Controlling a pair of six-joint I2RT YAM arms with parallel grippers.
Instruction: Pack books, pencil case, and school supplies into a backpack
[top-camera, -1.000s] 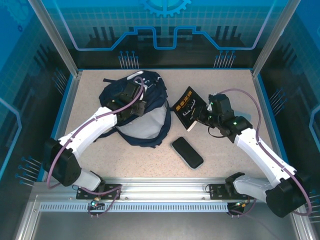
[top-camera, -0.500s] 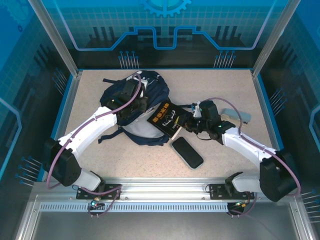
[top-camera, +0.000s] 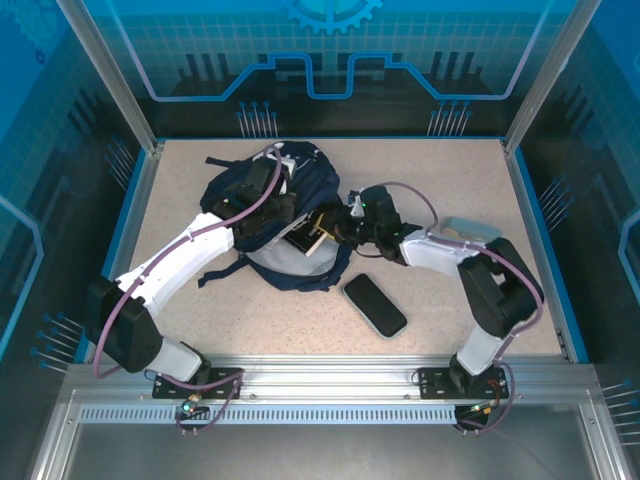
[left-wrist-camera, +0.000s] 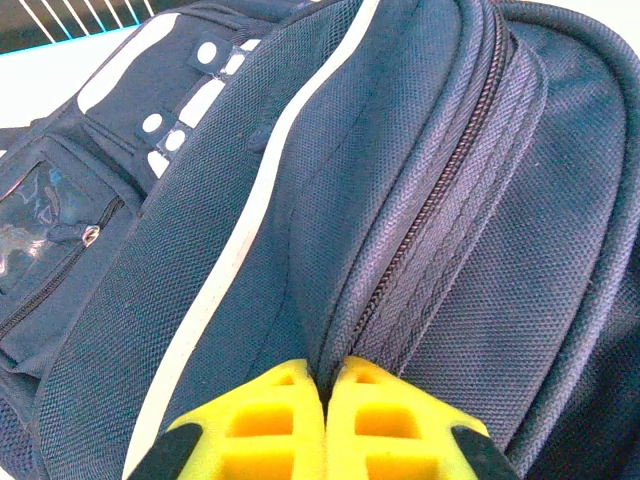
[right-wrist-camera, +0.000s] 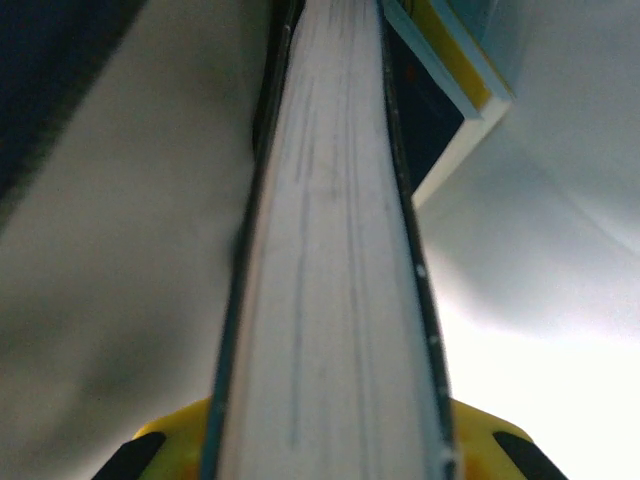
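The packing is partway done, as I judge it. The backpack (top-camera: 262, 262) lies on the table (top-camera: 440, 170) left of centre with its pale-lined mouth turned toward the right arm. The left gripper (left-wrist-camera: 325, 395) has its yellow tips pressed together on a fold of the navy fabric just beside the zip, apparently holding the mouth up. The right gripper (top-camera: 338, 232) pinches the dark book (top-camera: 312, 237) by its edge, and the wrist view shows the page block clamped between both fingers. The book's far end sits in the mouth while its near end is outside, so it is going in but is not yet stowed. Past the book, in the right wrist view, the corner of a yellow book (right-wrist-camera: 450, 70) shows against the pale lining. It seems to be inside the bag already, though I cannot be sure. A dark, rounded pencil case (top-camera: 375, 305) lies on the table near the bag, apart from both grippers. A pale object (top-camera: 470, 230) lies beyond the right arm, too small to identify. Both remain to be packed.
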